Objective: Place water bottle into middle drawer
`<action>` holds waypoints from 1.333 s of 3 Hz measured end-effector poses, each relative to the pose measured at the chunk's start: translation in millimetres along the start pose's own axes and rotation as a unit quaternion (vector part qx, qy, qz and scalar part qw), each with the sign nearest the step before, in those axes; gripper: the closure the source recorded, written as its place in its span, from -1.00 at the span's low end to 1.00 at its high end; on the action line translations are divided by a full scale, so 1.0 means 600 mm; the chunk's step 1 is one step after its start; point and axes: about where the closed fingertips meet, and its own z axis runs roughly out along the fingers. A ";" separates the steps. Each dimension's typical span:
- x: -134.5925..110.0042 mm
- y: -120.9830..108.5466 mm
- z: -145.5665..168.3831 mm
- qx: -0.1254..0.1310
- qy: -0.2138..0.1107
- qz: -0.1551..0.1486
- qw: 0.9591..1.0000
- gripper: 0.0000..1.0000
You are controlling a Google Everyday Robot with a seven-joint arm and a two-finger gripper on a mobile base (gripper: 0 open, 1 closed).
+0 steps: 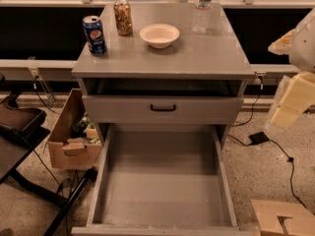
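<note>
Clear ribbed plastic water bottle (pixel 201 9) stands up top, large grey middle drawer (pixel 162 191) lies open to receive it; your gripper (pixel 290 101) hangs at right, hold cannot be told.

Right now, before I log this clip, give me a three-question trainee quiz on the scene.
1. True or false: the water bottle already lies in the open middle drawer.
2. Which of these stands nearest the bowl? A) blue Pepsi can B) gold-brown can C) cardboard box
3. Fill in: the tool is at the picture's ____ edge, apart from the bottle.

Key: 1 false, it stands upright at the rear right of the cabinet top. 2 B. 3 right.
</note>
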 end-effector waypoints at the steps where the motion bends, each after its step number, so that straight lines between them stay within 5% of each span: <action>1: 0.038 -0.038 0.048 0.023 -0.062 0.044 0.997 -1.00; 2: 0.042 -0.192 0.117 0.091 -0.173 0.076 0.978 -1.00; 3: 0.019 -0.368 0.147 0.155 -0.286 0.106 0.940 -1.00; 4: 0.000 -0.484 0.124 0.201 -0.349 0.125 0.907 -1.00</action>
